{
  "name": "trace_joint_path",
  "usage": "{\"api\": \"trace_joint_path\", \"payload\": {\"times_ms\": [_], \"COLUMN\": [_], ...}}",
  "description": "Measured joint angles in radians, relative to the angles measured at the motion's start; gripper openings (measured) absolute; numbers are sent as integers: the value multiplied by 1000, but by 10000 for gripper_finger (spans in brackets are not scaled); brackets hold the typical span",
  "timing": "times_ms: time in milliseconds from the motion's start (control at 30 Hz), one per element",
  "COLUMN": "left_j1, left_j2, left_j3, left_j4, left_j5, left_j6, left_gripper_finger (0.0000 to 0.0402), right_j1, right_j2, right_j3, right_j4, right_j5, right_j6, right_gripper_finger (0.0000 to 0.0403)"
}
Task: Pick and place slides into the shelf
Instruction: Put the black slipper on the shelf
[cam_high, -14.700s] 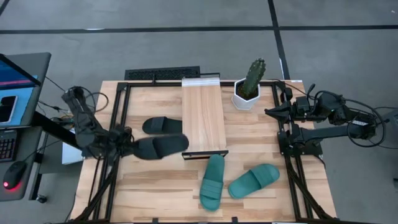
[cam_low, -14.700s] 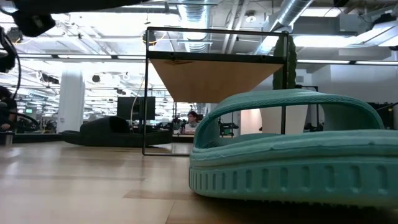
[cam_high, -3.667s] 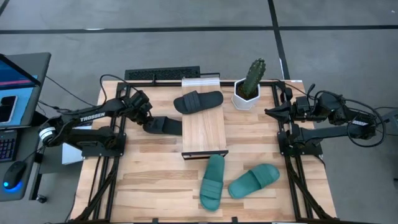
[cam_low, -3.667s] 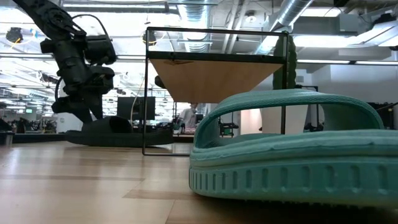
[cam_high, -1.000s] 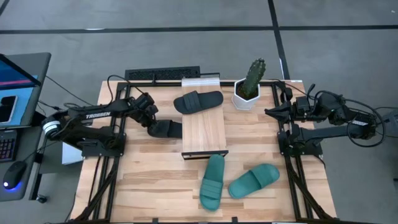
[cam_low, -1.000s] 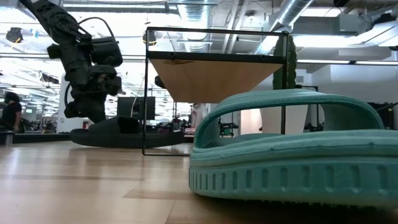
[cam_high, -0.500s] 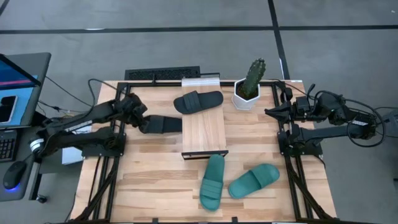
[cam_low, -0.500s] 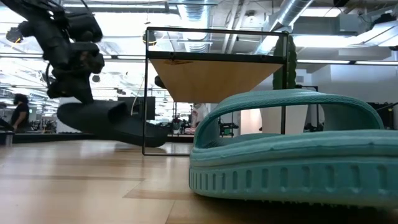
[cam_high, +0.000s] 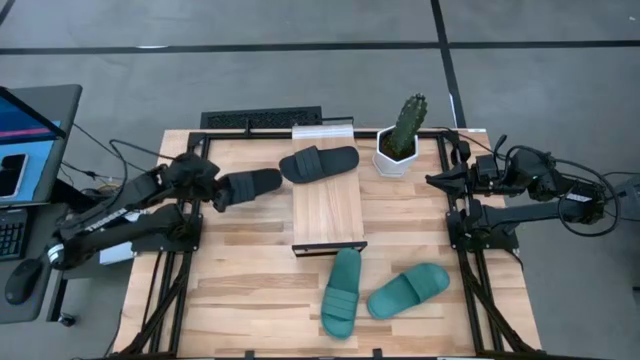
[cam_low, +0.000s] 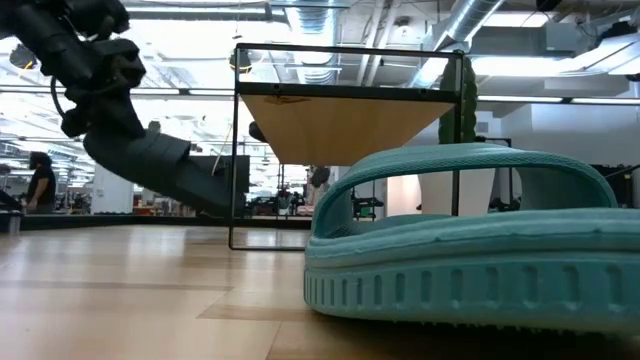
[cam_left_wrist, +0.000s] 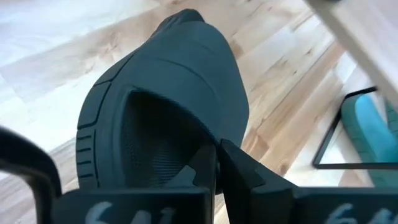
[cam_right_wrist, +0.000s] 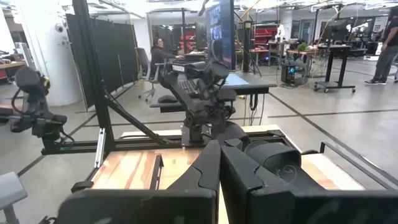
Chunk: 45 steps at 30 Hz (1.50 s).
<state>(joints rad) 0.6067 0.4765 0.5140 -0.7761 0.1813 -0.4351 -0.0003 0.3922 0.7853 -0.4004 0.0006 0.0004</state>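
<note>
From above, the table (cam_high: 250, 290) is pale butcher-block wood with black metal rails along its sides, and the shelf (cam_high: 327, 205), a narrow smooth light-wood plank on a thin black frame, stands at its middle. One matte black slide (cam_high: 318, 163) lies across the far end of the shelf, its wide strap arched. The left gripper (cam_high: 215, 195) is clamped on the toe end of a second black slide (cam_high: 248, 184), which hangs in the air just left of the shelf, heel pointing toward it. Two teal-green slides lie on the table near the shelf's near end: one (cam_high: 341, 291) roughly lengthwise, the other (cam_high: 407, 290) angled beside it. A ribbed cactus (cam_high: 407, 124) in a white faceted pot stands right of the shelf. The right gripper (cam_high: 436, 181) rests at the table's right edge with fingers pressed together, empty. At table level, a teal slide (cam_low: 470, 250) fills the foreground, its sole edge ribbed and rubbery; behind it the held black slide (cam_low: 165, 165) tilts down toward the shelf's black frame (cam_low: 345, 150). The left wrist view shows the black slide's (cam_left_wrist: 165, 106) smooth rounded strap and finely textured footbed, pinched at the edge by the dark fingers (cam_left_wrist: 239, 171). In the right wrist view, its own fingers (cam_right_wrist: 239, 171) meet, with the left arm (cam_right_wrist: 199, 93) beyond.
</note>
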Motion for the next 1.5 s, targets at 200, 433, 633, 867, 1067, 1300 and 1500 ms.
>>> {"api": "trace_joint_path", "payload": {"times_ms": [200, 433, 633, 867, 1067, 1300, 1500], "left_j1": [0, 0, 0, 0, 0, 0, 1], "left_j2": [-99, -190, -233, -249, -249, -248, -239], "left_j3": [0, 0, 0, 0, 0, 0, 0], "left_j4": [-23, -27, -55, -33, 42, 143, 212], "left_j5": [-5, -26, -59, -89, -101, -109, -111], "left_j6": [-22, -25, -25, -22, -20, -10, 5], "left_gripper_finger": [0, 0, 0, 0, 0, 0, 0], "right_j1": [0, 0, 0, 0, 0, 0, 0], "right_j2": [0, 0, 0, 0, 0, 0, 0], "right_j3": [0, 0, 0, 0, 0, 0, 0], "right_j4": [0, 0, 0, 0, 0, 0, 0], "right_j5": [0, 0, 0, 0, 0, 0, 0], "right_j6": [0, 0, 0, 0, 0, 0, 0], "right_gripper_finger": [0, 0, 0, 0, 0, 0, 0]}}
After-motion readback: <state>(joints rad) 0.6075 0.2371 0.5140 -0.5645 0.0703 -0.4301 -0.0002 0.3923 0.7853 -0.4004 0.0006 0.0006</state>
